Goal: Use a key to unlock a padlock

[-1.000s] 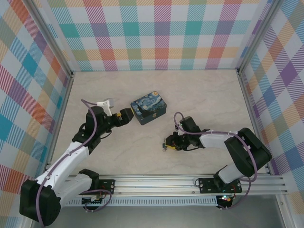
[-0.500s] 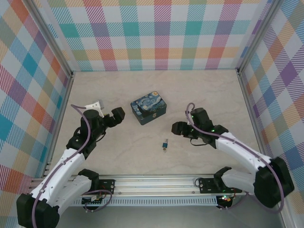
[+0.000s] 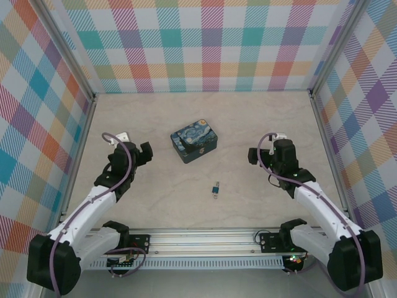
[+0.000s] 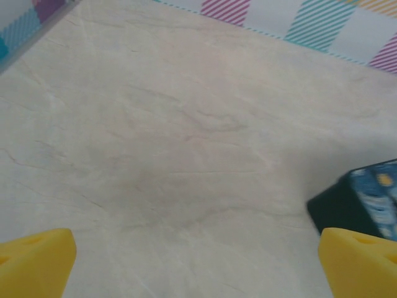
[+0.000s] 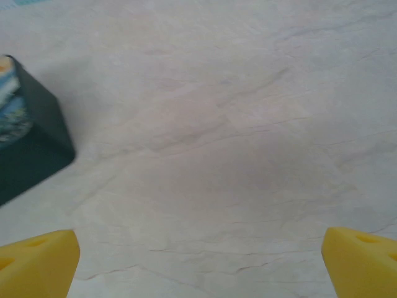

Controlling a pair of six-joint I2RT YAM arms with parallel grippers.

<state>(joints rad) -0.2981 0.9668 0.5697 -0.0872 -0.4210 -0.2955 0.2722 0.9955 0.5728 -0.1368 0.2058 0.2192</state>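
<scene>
The small blue padlock (image 3: 216, 186) lies on the table in the top view, in front of the painted tin. A thin dark bit at its near end looks like the key (image 3: 214, 195); whether it sits in the lock is too small to tell. My left gripper (image 3: 146, 151) hovers left of the tin, far from the padlock. My right gripper (image 3: 254, 155) hangs to the padlock's right and behind it, well apart. In both wrist views the yellow fingertips (image 4: 37, 261) (image 5: 38, 262) stand wide apart, open, with bare table between them.
A dark-blue tin (image 3: 194, 141) with a starry-night print stands mid-table; its corner shows in the left wrist view (image 4: 363, 202) and the right wrist view (image 5: 25, 146). Checked walls (image 3: 205, 43) close the table on three sides. An aluminium rail (image 3: 205, 239) runs along the near edge.
My right gripper opened, let go at the padlock and drew back to the right and away. My left gripper pulled back leftward from the tin. Padlock and key stay lying on the table.
</scene>
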